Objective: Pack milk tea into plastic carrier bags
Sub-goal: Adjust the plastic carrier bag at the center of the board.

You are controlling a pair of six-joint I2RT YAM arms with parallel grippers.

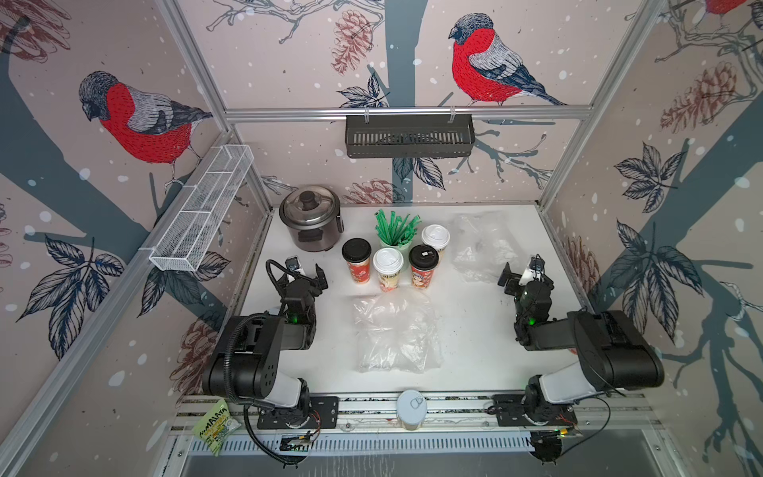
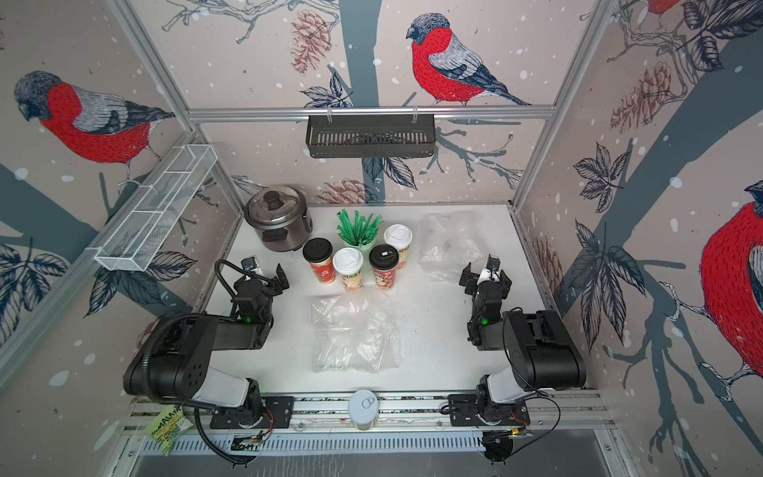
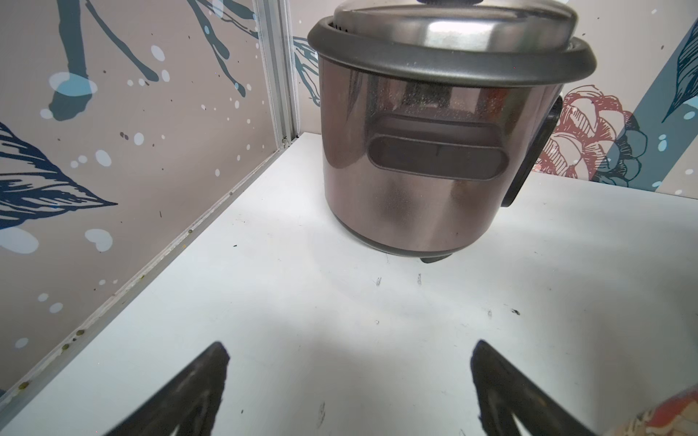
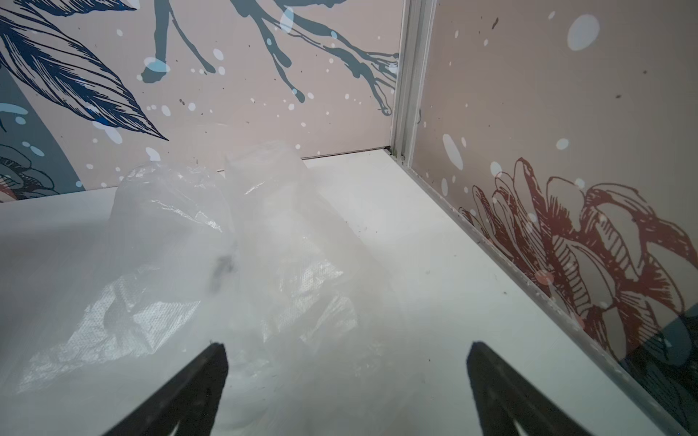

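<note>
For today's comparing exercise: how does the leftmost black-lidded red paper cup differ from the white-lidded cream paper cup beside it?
The black-lidded red paper cup has a black lid, the white-lidded cream paper cup a white one. The red cup's print is mostly red, the cream cup's mostly cream. Both stand upright, lidded, on the white table.

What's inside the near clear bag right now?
Nothing shows through the near clear plastic bag: it lies crumpled on the white table. The nearest white-lidded milk tea cup behind it stands outside, like the other three. Crumpled folds could hide something small.
</note>
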